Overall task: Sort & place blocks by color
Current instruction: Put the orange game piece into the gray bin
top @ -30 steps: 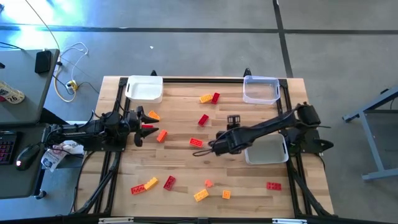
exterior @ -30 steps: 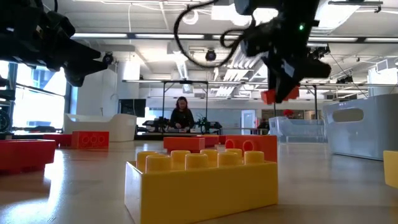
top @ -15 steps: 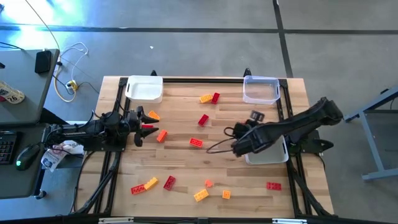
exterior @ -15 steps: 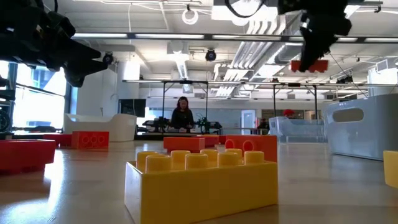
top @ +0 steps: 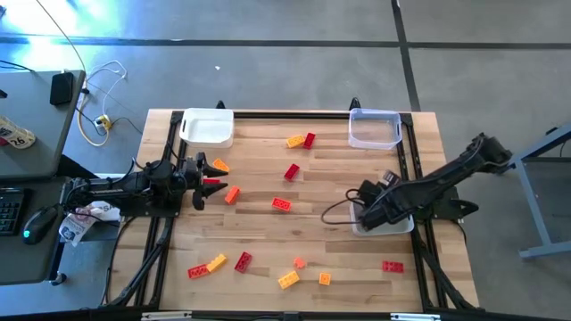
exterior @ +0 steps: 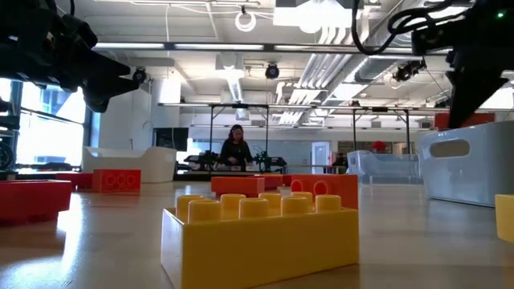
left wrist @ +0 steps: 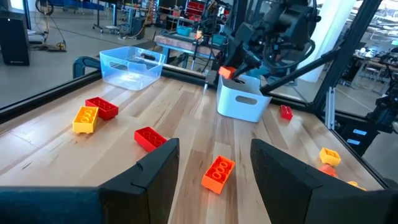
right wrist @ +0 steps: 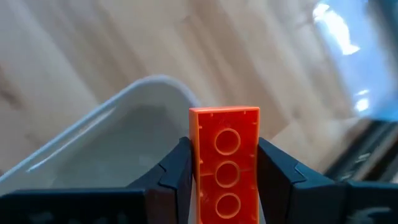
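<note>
Small studded blocks in red, orange and yellow lie scattered over the wooden table (top: 259,234). My right gripper (top: 368,210) is over the near-right white tray (top: 397,223) and is shut on an orange block (right wrist: 225,149); the tray's rim (right wrist: 134,93) shows under it. In the low view this block (exterior: 463,120) hangs just above the tray (exterior: 470,172). My left gripper (left wrist: 214,177) waits open and empty at the table's left side. An orange block (left wrist: 218,173) lies flat on the table ahead of it. My right gripper pinches the orange block between its two fingers by its two long sides (right wrist: 198,155). The fingers lie along the block. Its hollow underside with round tubes faces the wrist camera. The block is lifted clear, over the white tray's corner.
A white tray (top: 207,127) stands at the far left and a clear tray (top: 374,127) at the far right. A big yellow block (exterior: 257,233) sits close to the low camera. A person (exterior: 235,148) is far off in the room.
My right gripper has carried the orange block from mid-table toward the table's right edge and now hangs over the near-right white tray. It has stayed shut on the block.
</note>
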You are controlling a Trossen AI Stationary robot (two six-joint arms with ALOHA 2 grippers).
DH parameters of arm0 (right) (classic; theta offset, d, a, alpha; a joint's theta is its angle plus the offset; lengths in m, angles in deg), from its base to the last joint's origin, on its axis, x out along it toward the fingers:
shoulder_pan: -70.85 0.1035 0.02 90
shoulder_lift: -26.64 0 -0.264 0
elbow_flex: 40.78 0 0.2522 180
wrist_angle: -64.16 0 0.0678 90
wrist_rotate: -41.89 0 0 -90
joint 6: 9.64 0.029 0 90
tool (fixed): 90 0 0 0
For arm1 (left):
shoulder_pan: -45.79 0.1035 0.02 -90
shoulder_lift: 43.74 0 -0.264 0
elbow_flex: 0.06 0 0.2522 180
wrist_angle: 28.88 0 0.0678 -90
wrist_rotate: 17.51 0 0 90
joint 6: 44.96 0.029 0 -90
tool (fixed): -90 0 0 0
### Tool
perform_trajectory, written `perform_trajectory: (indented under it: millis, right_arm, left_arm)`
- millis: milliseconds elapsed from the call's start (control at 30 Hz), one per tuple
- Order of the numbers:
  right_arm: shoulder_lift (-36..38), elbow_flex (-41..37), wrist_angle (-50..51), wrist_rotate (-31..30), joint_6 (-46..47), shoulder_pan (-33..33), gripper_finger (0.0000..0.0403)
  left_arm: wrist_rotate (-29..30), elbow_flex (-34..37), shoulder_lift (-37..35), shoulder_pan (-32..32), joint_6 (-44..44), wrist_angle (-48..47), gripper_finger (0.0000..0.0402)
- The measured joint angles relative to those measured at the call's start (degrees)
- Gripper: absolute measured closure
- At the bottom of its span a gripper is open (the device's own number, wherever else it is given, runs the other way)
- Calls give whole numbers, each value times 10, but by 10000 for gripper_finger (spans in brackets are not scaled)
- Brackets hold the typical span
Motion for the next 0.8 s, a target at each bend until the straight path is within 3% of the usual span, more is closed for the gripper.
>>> perform_trajectory:
  millis: [267, 400, 633, 800]
  right_arm:
    - [19, -81, -116, 103, 42, 12, 291]
    - [17, -120, -184, 113, 40, 12, 291]
    - [17, -139, -211, 142, 59, 11, 291]
    - [17, -141, -233, 144, 58, 11, 228]
  left_arm:
    - [2, 0, 0, 0, 1, 0, 213]
    - [1, 0, 0, 0, 1, 0, 213]
    - [0, 0, 0, 0, 1, 0, 213]
    - [0, 0, 0, 0, 2, 0, 213]
